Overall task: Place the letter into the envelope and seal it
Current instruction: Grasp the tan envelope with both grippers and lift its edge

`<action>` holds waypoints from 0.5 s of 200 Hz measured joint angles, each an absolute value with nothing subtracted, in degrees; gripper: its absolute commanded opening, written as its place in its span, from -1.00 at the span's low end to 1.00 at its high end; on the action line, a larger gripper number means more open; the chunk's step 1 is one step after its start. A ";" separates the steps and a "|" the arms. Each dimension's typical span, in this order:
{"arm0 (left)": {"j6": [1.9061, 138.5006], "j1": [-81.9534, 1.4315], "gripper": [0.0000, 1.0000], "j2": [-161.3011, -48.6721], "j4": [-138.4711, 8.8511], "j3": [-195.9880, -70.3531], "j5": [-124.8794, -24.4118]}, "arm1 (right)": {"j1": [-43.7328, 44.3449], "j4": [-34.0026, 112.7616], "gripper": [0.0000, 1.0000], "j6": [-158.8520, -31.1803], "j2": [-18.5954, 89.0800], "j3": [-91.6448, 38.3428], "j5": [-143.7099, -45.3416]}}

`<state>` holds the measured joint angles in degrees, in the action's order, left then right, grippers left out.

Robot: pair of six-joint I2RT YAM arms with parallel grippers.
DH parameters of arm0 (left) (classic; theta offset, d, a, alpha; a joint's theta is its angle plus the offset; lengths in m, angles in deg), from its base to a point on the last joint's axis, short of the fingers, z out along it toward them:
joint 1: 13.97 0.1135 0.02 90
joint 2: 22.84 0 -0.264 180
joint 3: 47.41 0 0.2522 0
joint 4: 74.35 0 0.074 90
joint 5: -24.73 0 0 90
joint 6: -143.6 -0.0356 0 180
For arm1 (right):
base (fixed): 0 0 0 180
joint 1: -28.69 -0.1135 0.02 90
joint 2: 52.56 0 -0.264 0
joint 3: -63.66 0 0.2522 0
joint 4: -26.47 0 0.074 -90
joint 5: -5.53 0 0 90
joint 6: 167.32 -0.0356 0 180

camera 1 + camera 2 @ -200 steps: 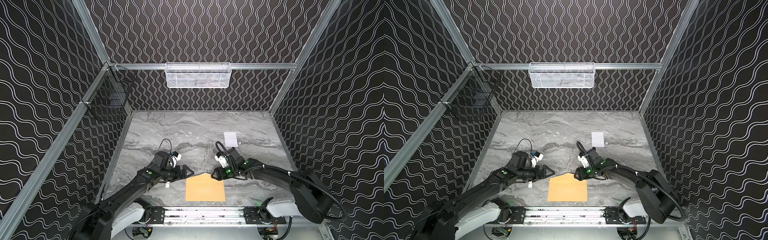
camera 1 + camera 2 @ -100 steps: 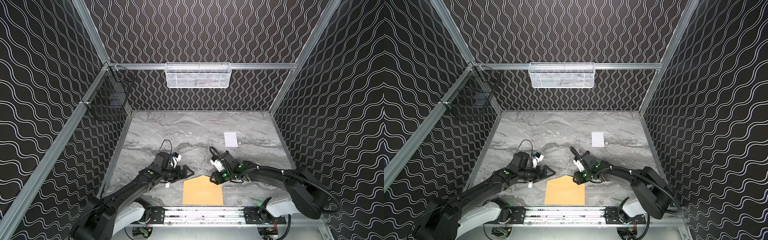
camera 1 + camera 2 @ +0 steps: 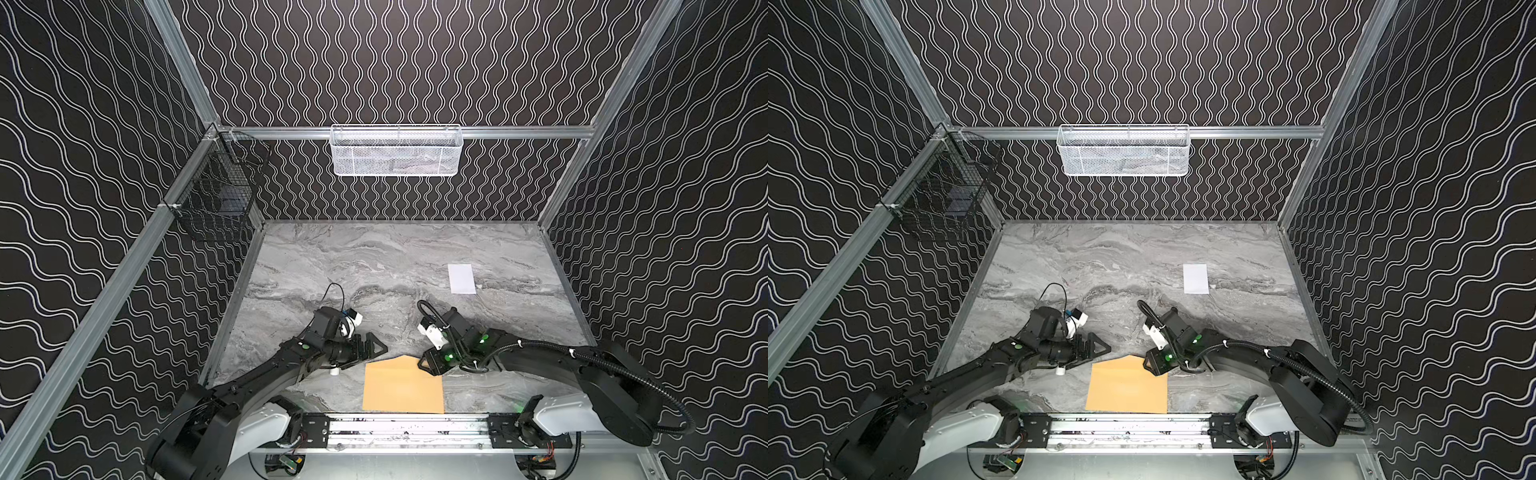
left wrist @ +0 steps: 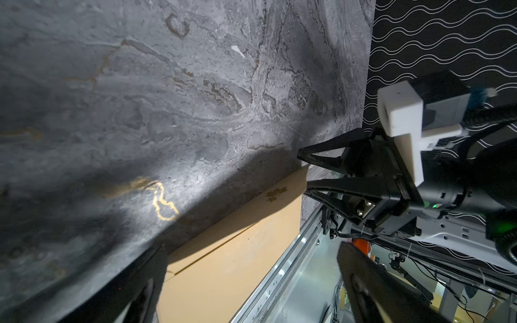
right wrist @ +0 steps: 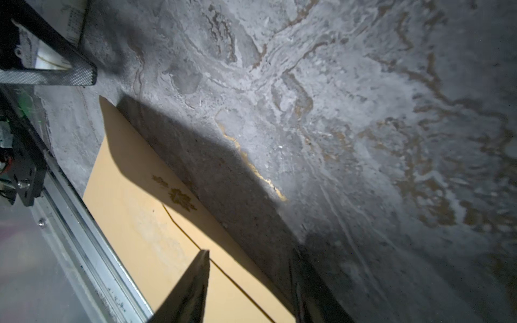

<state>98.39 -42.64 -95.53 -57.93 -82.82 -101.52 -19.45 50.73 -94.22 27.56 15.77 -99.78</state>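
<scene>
At the far right corner of the envelope (image 3: 403, 390), your right gripper (image 3: 428, 368) sits low with its jaws partly apart. The right wrist view shows one finger (image 5: 190, 288) over the tan paper and the other over bare table (image 3: 374, 257), with the shadowed flap edge running between them, so nothing is clamped. The gold flower mark (image 5: 179, 197) lies on that flap, just ahead of the fingers. Your left gripper (image 3: 380, 347) is spread wide and holds nothing, hovering just off the envelope's far left corner, near where it was a second ago. Compared with a second ago, the right gripper has come leftward and toward the front, and the envelope has slid with it. Its near edge now lies against the front rail (image 3: 407, 428). The letter (image 3: 461, 278) has not moved and lies flat, well apart from the envelope, farther back on the right. A small white cylinder (image 3: 334, 371) rests on the table just beside your left arm. On the back wall the white mesh basket (image 3: 396, 151) shows only pale shapes through its mesh, and you cannot tell what they are. The black wire basket (image 3: 216, 195) on the left wall holds something dark and flat at its bottom.
</scene>
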 measured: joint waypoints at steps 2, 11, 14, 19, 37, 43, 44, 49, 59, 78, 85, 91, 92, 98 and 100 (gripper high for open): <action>98.41 -42.64 0.97 -95.62 -58.04 -82.78 -101.52 | -19.56 50.67 -0.10 -94.22 27.71 15.75 -99.78; 98.50 -42.64 0.97 -95.92 -58.55 -82.58 -101.52 | -19.74 50.64 -0.17 -94.22 28.26 15.68 -99.78; 98.61 -42.64 0.97 -96.03 -58.70 -82.54 -101.55 | -19.80 50.64 -0.19 -94.22 28.43 15.68 -99.76; 98.63 -42.64 0.97 -96.23 -58.83 -82.51 -101.55 | -19.89 50.64 -0.22 -94.22 28.67 15.66 -99.76; 98.72 -42.66 0.97 -96.51 -59.49 -82.51 -101.57 | -19.95 50.62 -0.38 -94.24 29.33 15.40 -99.76; 98.83 -42.66 0.97 -96.51 -59.68 -82.51 -101.57 | -19.95 50.56 -0.42 -94.24 29.33 15.38 -99.76; 98.83 -42.66 0.97 -96.51 -59.70 -82.51 -101.57 | -19.95 50.51 -0.42 -94.24 29.33 15.38 -99.78; 98.83 -42.66 0.97 -96.51 -59.81 -82.51 -101.57 | -19.95 50.43 -0.46 -94.24 29.33 15.36 -99.78; 98.83 -42.66 0.97 -96.49 -59.88 -82.51 -101.55 | -19.95 50.25 -0.54 -94.27 29.33 15.36 -99.78; 98.83 -42.70 0.97 -96.27 -59.92 -82.51 -101.52 | -19.95 50.25 -0.67 -94.27 28.96 15.36 -99.78; 98.85 -42.70 0.97 -96.10 -60.01 -82.51 -101.55 | -19.95 50.23 -0.71 -94.31 28.65 15.38 -99.76; 99.00 -42.72 0.97 -95.94 -60.14 -82.51 -101.52 | -19.95 50.19 -0.74 -94.44 28.30 15.42 -99.76; 99.05 -42.72 0.97 -95.92 -60.16 -82.51 -101.52 | -19.95 50.14 -0.75 -94.46 28.24 15.44 -99.76; 99.46 -42.72 0.97 -95.70 -60.27 -82.51 -101.52 | -19.95 49.86 -0.76 -94.46 27.89 15.62 -99.76; 99.70 -42.72 0.97 -95.62 -60.32 -82.51 -101.50 | -19.95 49.77 -0.76 -94.49 27.78 15.71 -99.76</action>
